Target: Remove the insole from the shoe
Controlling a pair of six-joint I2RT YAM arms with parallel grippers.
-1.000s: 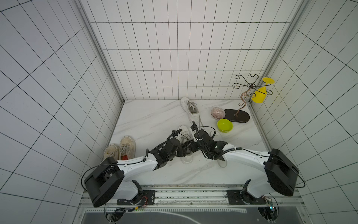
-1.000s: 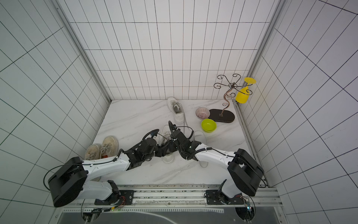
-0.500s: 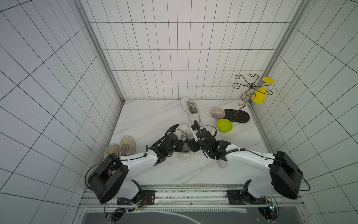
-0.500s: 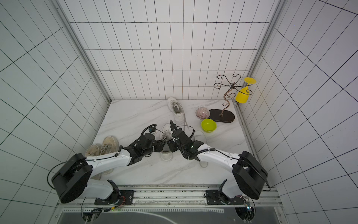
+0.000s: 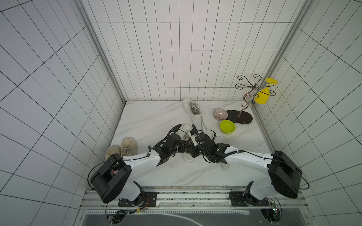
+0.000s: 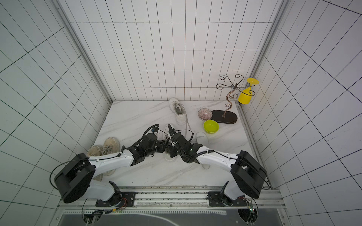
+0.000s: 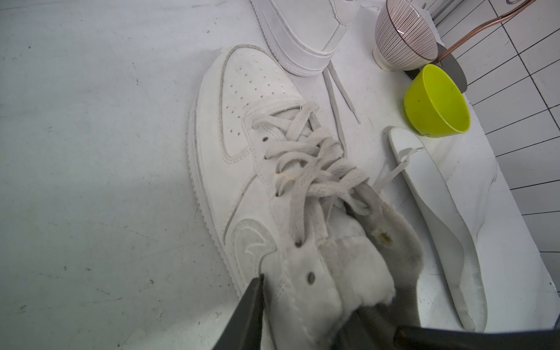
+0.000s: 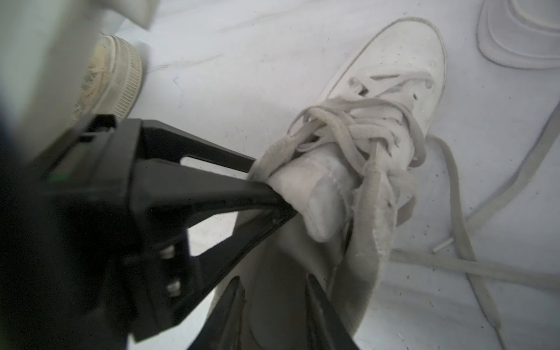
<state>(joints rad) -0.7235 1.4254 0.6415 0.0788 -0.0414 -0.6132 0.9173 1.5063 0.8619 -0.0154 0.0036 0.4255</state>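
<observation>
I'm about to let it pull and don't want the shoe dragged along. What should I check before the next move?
1. Left gripper clamped on the white sneaker: not yet, still closing, a finger on each side of the eyelet flap.
2. Right gripper holding the shoe's own insole: not yet, it is still part open; only grey lining shows between its fingers.
3. Laces off the opening: not ok, bunched over the tongue.
4. Loose insole and green bowl apart from the sneaker: ok.
</observation>
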